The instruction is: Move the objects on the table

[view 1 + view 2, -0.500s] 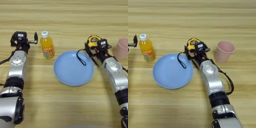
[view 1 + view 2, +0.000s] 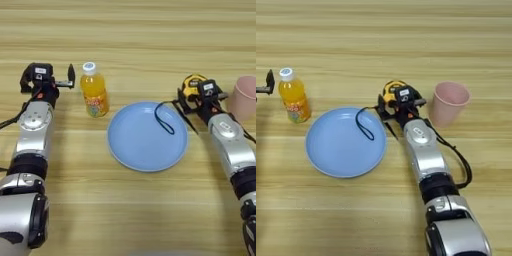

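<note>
One bottle of orange drink (image 2: 94, 96) with a white cap stands upright on the wooden worktop (image 2: 130, 45), and its label is coloured but the writing on it is too small to read. Small white stickers sit on top of both pincers, and their writing cannot be read either. The right pincer (image 2: 397, 104) is at the yellow-and-black tape measure (image 2: 391, 91), which lies on the worktop just beside the right rim of the blue plate (image 2: 147, 136); the black fingers reach onto the tape measure, but I cannot tell how far they are open or whether they really grip it. The black cord loop (image 2: 164, 118) of the tape measure lies over the right part of the plate. One thin black finger of the right pincer is near the plate's right rim, and it is partly hidden. The left pincer (image 2: 64, 81) rests on the worktop just left of the bottle, with a small gap to it; one black finger (image 2: 70, 75) points toward the bottle, and I cannot tell how wide this pincer stands; it holds nothing. One pink cup (image 2: 448, 103) stands upright to the right of the tape measure, near the right pincer. Counted together, I see one bottle, one plate, one tape measure, one cup and two arms.
</note>
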`<state>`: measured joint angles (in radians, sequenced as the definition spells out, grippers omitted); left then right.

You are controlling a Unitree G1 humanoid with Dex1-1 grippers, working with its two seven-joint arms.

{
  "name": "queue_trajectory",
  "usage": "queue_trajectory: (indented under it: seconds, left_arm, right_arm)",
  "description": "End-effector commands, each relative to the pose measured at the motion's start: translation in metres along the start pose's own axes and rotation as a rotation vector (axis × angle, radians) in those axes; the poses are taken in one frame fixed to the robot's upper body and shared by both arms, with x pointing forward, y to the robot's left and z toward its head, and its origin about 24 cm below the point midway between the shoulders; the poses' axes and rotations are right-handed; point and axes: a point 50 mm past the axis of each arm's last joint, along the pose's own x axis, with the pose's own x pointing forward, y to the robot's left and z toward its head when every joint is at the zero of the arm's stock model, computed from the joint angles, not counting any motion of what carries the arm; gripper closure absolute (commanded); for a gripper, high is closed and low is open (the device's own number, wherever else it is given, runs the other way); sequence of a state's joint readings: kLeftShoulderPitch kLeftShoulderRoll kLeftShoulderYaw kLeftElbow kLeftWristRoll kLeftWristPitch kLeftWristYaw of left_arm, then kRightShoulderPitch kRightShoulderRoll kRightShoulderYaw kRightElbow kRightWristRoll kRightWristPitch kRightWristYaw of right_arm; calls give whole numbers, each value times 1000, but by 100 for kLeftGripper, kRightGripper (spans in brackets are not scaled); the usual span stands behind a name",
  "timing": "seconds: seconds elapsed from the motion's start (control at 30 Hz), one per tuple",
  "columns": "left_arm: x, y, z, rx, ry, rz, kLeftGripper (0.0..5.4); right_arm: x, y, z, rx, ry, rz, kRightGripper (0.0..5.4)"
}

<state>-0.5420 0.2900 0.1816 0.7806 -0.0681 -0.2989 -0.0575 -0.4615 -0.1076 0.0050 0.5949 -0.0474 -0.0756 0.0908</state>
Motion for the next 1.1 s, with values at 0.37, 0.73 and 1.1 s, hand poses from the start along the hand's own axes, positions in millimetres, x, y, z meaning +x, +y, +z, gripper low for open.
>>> queue_trajectory:
  seconds: [0.37,0.73,1.1]
  left_arm:
    - [2,5,0,12,8,-3,0]
    - [2,6,1,11,7,-3,0]
    - [2,6,1,10,7,-4,0]
  right_arm:
    - [10,-4,-1,87,68,-29,75]
    - [11,-8,-4,83,101,-55,75]
    - [10,-4,4,62,38,-25,2]
